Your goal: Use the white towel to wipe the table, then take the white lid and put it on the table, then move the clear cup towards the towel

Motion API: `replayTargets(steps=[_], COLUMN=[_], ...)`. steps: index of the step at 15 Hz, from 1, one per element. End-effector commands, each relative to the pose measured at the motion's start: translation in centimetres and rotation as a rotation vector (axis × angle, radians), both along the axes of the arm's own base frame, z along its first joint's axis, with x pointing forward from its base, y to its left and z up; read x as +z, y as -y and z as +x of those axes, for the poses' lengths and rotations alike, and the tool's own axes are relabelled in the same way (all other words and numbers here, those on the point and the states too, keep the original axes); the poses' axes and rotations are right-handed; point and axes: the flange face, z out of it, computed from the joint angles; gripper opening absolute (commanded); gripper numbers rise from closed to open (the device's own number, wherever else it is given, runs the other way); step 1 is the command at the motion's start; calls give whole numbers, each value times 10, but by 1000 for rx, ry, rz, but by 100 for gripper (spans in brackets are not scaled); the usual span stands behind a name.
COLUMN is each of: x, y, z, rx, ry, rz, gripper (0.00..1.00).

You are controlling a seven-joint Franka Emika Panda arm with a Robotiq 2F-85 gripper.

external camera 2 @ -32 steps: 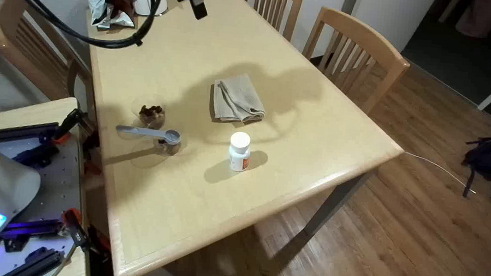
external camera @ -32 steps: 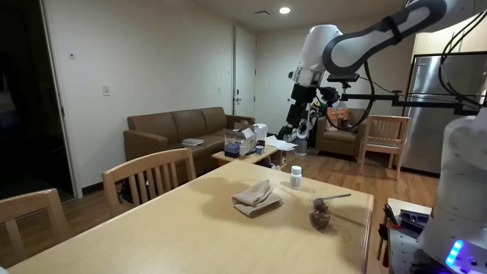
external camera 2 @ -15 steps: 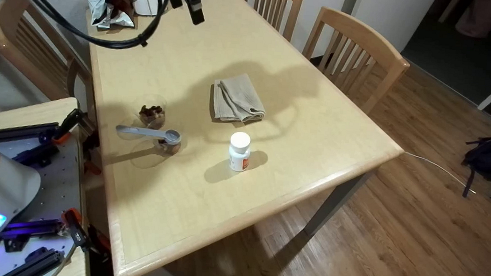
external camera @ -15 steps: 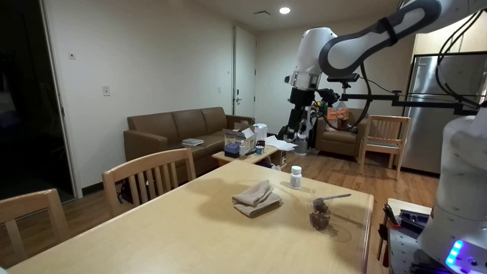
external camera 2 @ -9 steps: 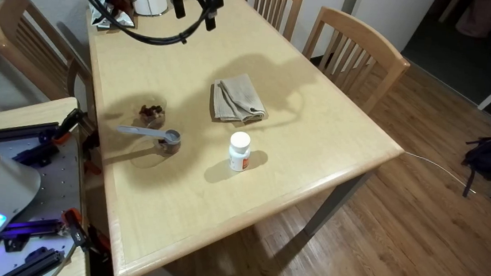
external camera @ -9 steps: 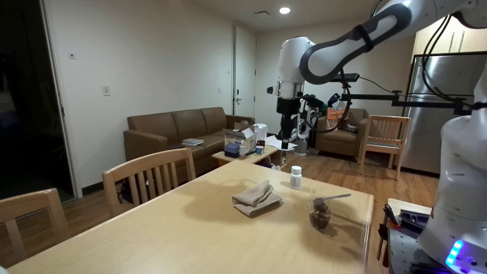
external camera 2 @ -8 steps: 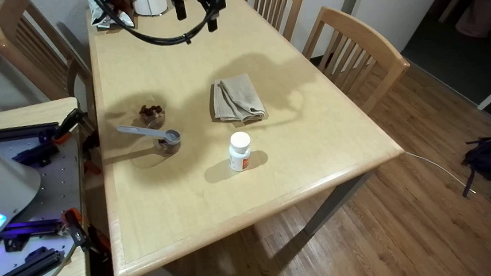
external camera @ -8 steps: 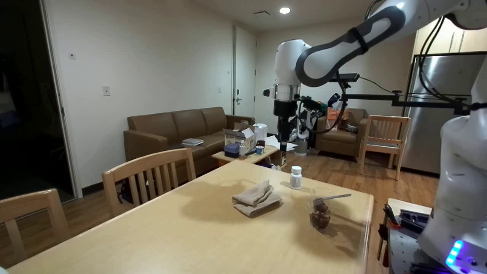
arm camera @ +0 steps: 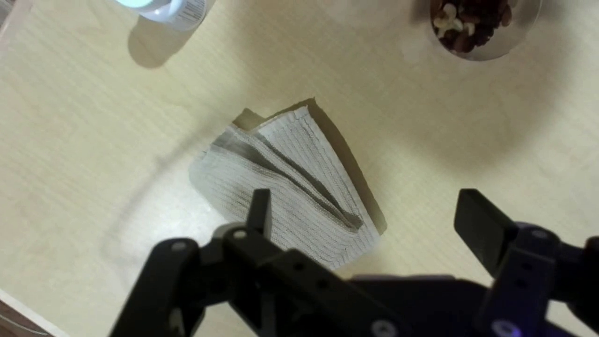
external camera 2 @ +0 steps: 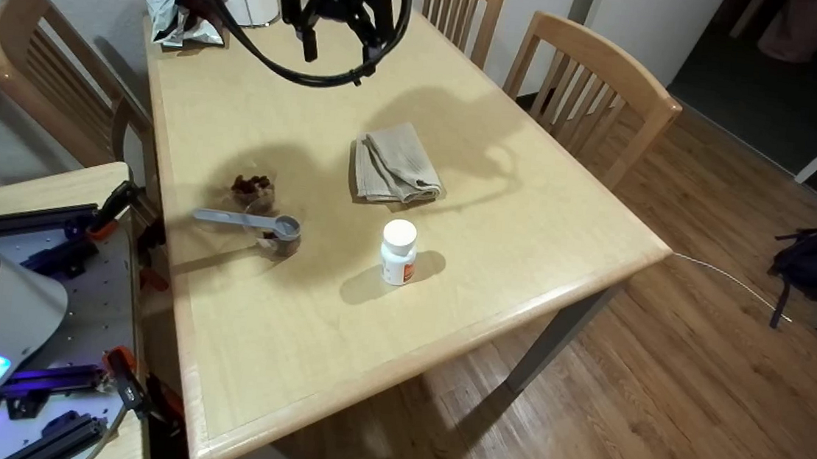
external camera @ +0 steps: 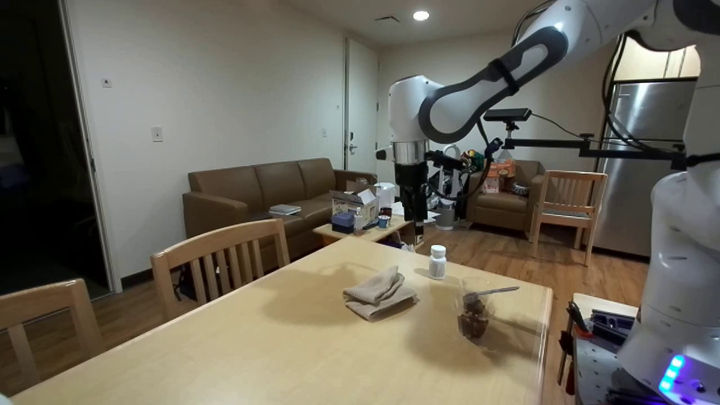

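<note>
Lower than before, the Robotiq gripper [external camera 2: 339, 62] hangs above the table [external camera 2: 293, 367], fingers spread wide; the folded towel [external camera 2: 398, 163] lies well in from the edges, a clear cup [arm camera: 497, 48] near the robot-side edge.

The towel [arm camera: 290, 187], a pale beige ribbed cloth, lies on the desk [external camera 2: 325, 340] folded in layers, a deep crease running through it. Near it, the round white lid [external camera 2: 400, 233] sits level atop an upright white bottle [external camera 2: 396, 267]. Away from the towel, two clear cups [external camera 2: 260, 204] stand just beside each other, both holding dark brown pieces [external camera 2: 252, 185], one with paler bits [arm camera: 450, 22] too; whether they touch is unclear.
</note>
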Motion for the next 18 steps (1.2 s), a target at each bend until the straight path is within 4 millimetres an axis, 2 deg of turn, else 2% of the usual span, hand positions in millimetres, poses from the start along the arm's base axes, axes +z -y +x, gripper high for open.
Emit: replayTargets(steps=[1, 6, 11, 14, 15, 16, 18], x=[-4, -30, -65, -88, -92, -86, -94], y=[-2, -8, -6, -3, 1, -6, -4], z=[4, 25, 50, 66, 68, 56, 58], rx=[29, 315, 516, 579, 537, 528, 524], ry=[-14, -82, -172, -208, -222, -187, -200], rz=[20, 107, 92, 99, 116, 95, 98], gripper=[100, 100, 100, 100, 100, 100, 100])
